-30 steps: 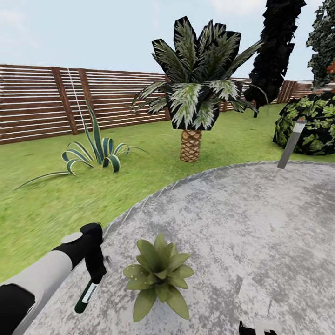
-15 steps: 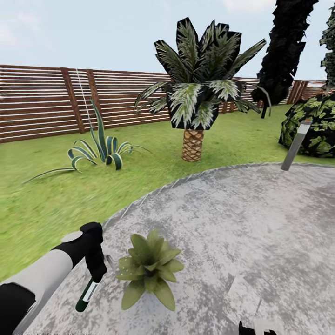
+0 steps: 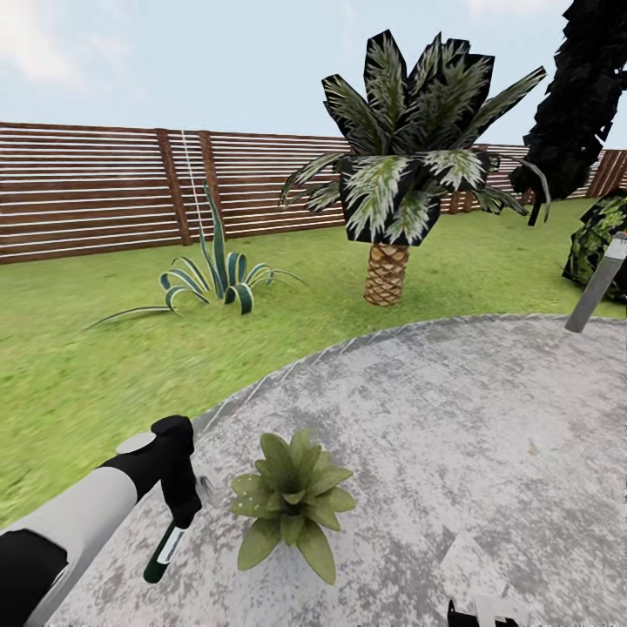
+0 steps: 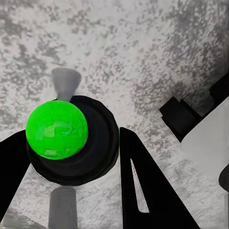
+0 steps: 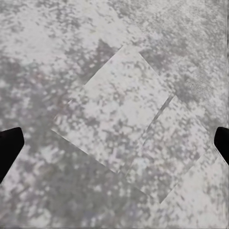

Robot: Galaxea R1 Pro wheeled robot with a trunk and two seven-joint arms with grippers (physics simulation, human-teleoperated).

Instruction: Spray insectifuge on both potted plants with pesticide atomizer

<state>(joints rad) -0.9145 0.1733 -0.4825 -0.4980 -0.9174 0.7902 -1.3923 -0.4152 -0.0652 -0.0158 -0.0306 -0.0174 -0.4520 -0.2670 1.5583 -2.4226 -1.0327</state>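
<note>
Camera has panned left since the earlier frames: palm [image 3: 396, 187], fence [image 3: 87, 187] and the striped-leaf plant [image 3: 218, 279] on the lawn [image 3: 78, 383] all sit further right in the head view, and the bush [image 3: 601, 248] at the right edge is now mostly cut off. That is view shift, not things moving.

Left arm keeps the same pose at lower left of the head view. Left gripper [image 4: 71, 157] is pinching the atomizer [image 3: 165, 549]: in the left wrist view the black fingers [image 4: 143, 186] sit on either side of its black body with the green ball top [image 4: 57, 129] between them. In the head view the atomizer hangs below the wrist, dark green bottle with a white label, over the grey patio [image 3: 453, 418].

Potted plant [image 3: 292, 501] sits on the patio just right of the atomizer, close but not touching. Relative to the arm it is roughly where it was a second ago; half a second ago it looked a bit nearer the gripper.

Grey post [image 3: 596, 283] leans at the patio's far right edge.

Right gripper [image 5: 114, 143]: fingertips [image 5: 9, 145] at opposite edges of the right wrist view, spread wide, nothing between them, pale paving slab [image 5: 133, 143] below.
</note>
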